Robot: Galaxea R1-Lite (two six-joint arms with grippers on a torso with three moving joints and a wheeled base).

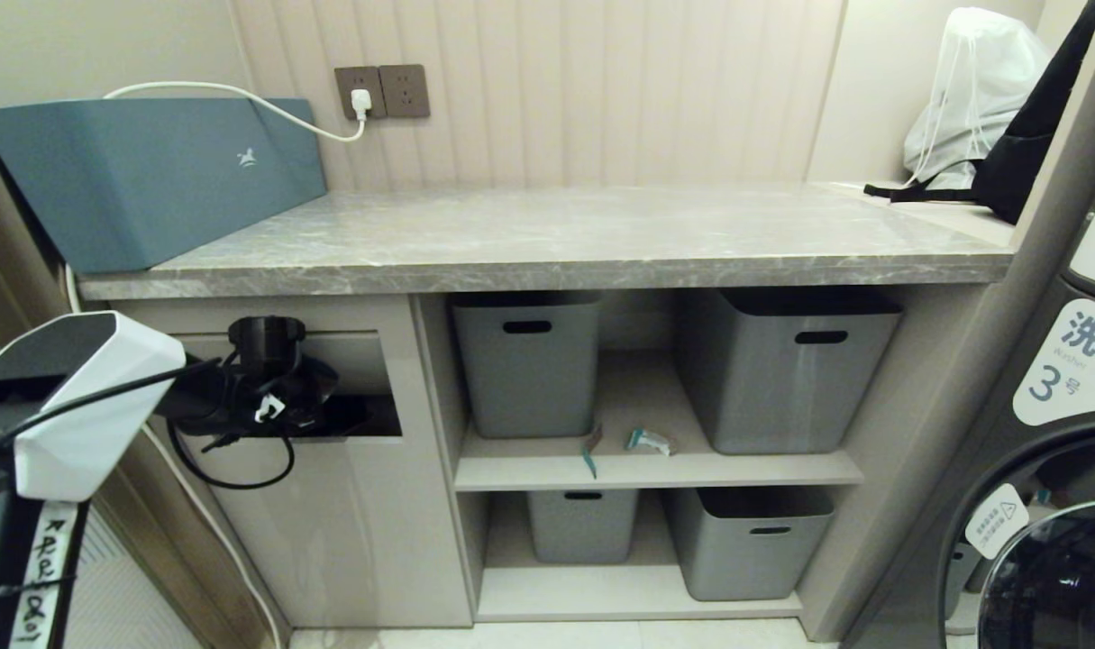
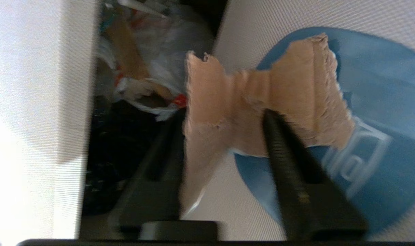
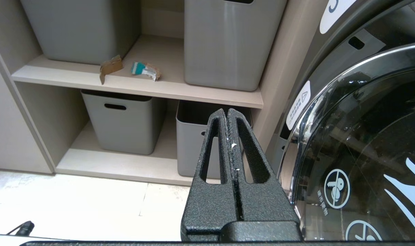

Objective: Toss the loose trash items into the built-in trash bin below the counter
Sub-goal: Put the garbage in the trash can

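My left arm (image 1: 268,388) reaches into the pushed-in flap (image 1: 360,359) of the built-in trash bin (image 1: 349,532) under the counter (image 1: 556,239). In the left wrist view the left gripper (image 2: 222,116) is open. A torn brown cardboard scrap (image 2: 296,92) lies blurred across its spread fingers, in front of the flap's blue sticker (image 2: 385,102). Bagged rubbish (image 2: 149,68) shows inside the bin. Another brown scrap (image 3: 110,66) and a teal-and-white wrapper (image 3: 145,69) lie on the middle shelf (image 1: 736,469). The right gripper (image 3: 227,112) is shut and empty, low near the washer.
Grey tubs (image 1: 529,370) (image 1: 781,379) stand on the shelves right of the bin. A teal box (image 1: 150,180) sits on the counter's left end. A white bag (image 1: 971,90) sits at the far right. The washer (image 1: 1052,505) closes off the right side.
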